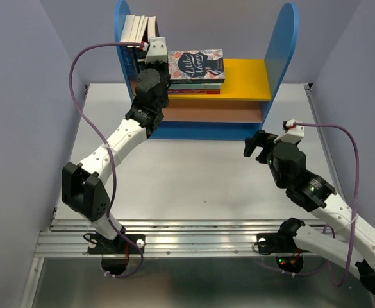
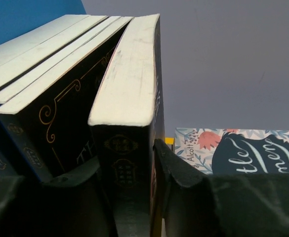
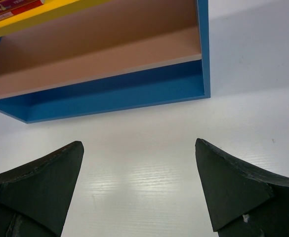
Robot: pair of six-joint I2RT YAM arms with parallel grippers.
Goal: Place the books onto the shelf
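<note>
Several books [image 1: 139, 27] stand upright on the yellow upper board of the shelf [image 1: 246, 78], against its left blue panel. The left wrist view shows them from slightly above, dark covers with gold ornament and white page edges. My left gripper [image 1: 146, 46] [image 2: 127, 158] is at the rightmost book [image 2: 128, 74], one finger on each side of its spine. The left finger lies against it. A thin gap shows between the book and the right finger [image 2: 179, 173]. My right gripper [image 1: 254, 145] [image 3: 139, 148] hangs open and empty over the white table, in front of the shelf's right end.
A flat stack with a floral pink-and-navy cover [image 1: 197, 64] [image 2: 243, 148] lies on the yellow board just right of the upright books. The salmon middle board [image 3: 100, 54] and blue base [image 3: 114, 96] hold nothing. Purple cables loop beside both arms.
</note>
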